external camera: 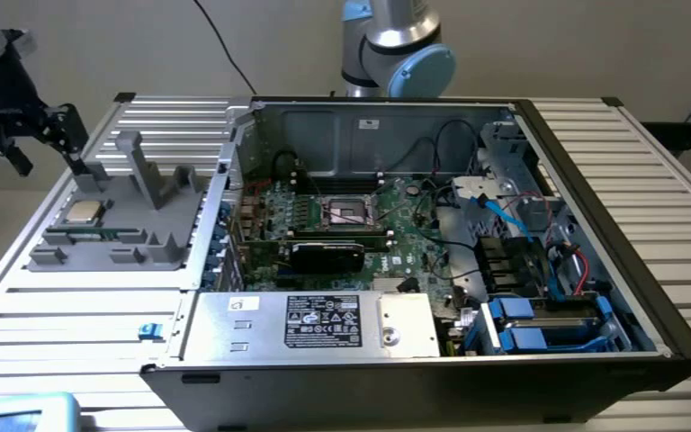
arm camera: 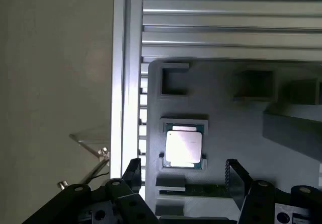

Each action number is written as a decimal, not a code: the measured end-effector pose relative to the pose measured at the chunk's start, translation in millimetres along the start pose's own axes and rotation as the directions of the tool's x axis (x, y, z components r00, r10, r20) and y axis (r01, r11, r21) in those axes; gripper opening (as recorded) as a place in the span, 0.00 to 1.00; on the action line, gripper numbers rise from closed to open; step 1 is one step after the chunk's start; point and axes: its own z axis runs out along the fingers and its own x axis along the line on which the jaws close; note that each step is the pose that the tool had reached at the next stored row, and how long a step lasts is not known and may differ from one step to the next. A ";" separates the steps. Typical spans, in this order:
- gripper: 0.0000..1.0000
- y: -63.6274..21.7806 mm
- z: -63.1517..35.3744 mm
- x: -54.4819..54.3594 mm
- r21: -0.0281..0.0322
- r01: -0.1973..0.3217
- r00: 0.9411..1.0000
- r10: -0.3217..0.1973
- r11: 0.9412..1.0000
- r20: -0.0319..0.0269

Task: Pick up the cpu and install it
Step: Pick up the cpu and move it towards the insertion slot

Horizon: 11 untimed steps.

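Hovering above the grey tray [external camera: 118,241]: gripper [external camera: 48,160] empty, fingers spread wide.

Exterior view: the cpu [external camera: 84,212] sits flat in its tray pocket, below the fingertips and slightly toward the exterior view's right of them, touching neither. The socket [external camera: 348,210] in the open case is well apart from them.

Wrist view: the cpu [arm camera: 183,147] lies just beyond the fingertips [arm camera: 133,169], roughly in line with the gap between them; no contact.

Judgement: centre the gap over the chip, descend level, and close on two opposite edges, clear of the pocket walls and the memory stick [arm camera: 204,188] beside it.
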 end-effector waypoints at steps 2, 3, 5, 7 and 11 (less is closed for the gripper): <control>0.78 -0.6 3.6 0.0 0.000 0.000 1.000 0.000 1.000 0.000; 0.78 -0.8 5.3 0.0 0.000 0.000 1.000 0.000 1.000 0.000; 0.78 -1.1 8.9 -0.1 0.000 0.000 1.000 0.000 1.000 0.000; 0.78 -1.3 12.6 -0.1 0.001 0.000 1.000 0.000 1.000 0.000; 0.78 -1.4 16.2 -0.1 0.005 0.000 1.000 0.000 1.000 0.000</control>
